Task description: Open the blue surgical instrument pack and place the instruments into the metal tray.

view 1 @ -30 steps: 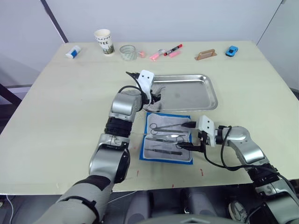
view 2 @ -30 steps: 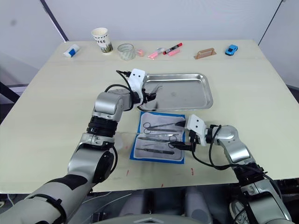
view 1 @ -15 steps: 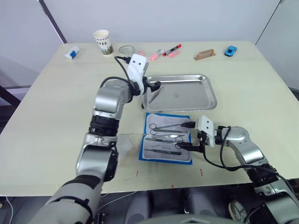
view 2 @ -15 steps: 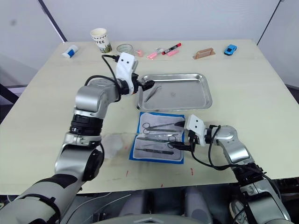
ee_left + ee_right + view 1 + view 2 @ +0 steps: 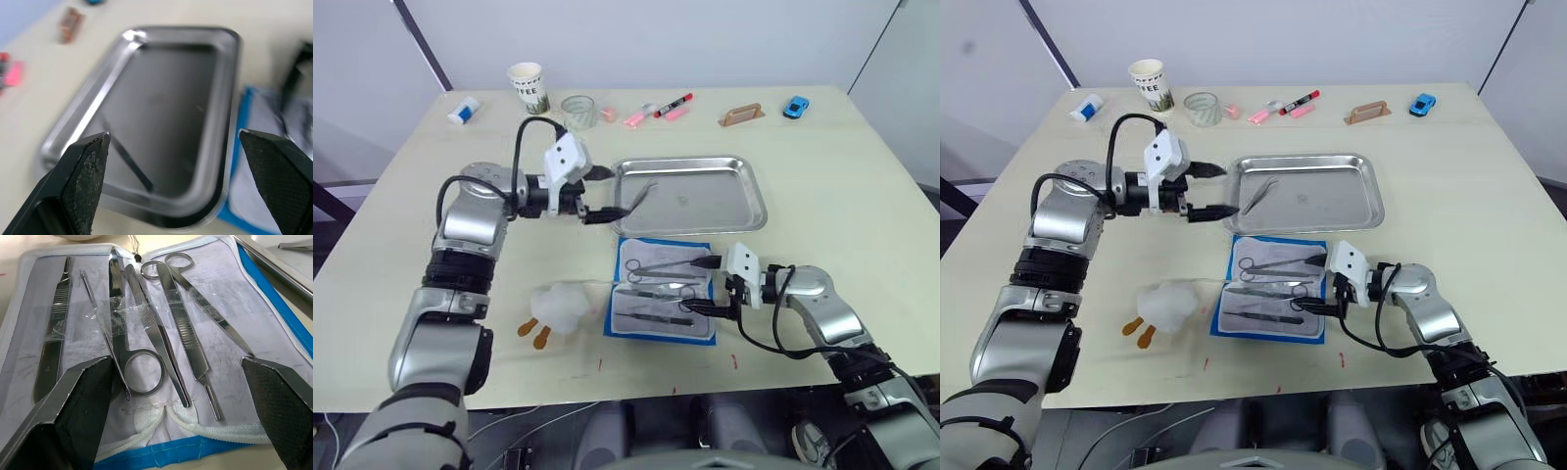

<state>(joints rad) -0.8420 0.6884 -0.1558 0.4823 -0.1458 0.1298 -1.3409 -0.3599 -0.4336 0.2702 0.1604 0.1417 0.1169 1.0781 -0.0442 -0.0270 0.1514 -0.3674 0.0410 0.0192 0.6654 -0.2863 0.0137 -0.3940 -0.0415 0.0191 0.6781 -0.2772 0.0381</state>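
Bimanual transfer of surgical instruments, stage following the first delivery. The blue surgical instrument pack (image 5: 663, 291) lies opened flat on the surface (image 5: 842, 196), just in front of the metal tray (image 5: 690, 194), its pale lining upward. One slim instrument (image 5: 640, 196), apparently tweezers, now rests inside the tray near its left end, where a second ago it already lay under the open left gripper (image 5: 606, 192). That gripper has since drawn back to the left of the tray, clear of the rim, its fingers (image 5: 85, 176) spread wide and empty; the left wrist view looks between them onto the tray and the released tool. With the left arm swung aside, a white plush toy (image 5: 558, 306) is uncovered on the surface left of the pack.

The right gripper (image 5: 713, 287) stays low at the right edge of the pack, its fingers (image 5: 73, 416) apart and holding nothing, framing the remaining instruments (image 5: 161, 333): ring-handled scissors, forceps, a flat-handled blade tool and a thin probe, several held down by clear strips. Judged from this layout, one tool is delivered and most remain, so the next pick-up must free a tool from its strip.
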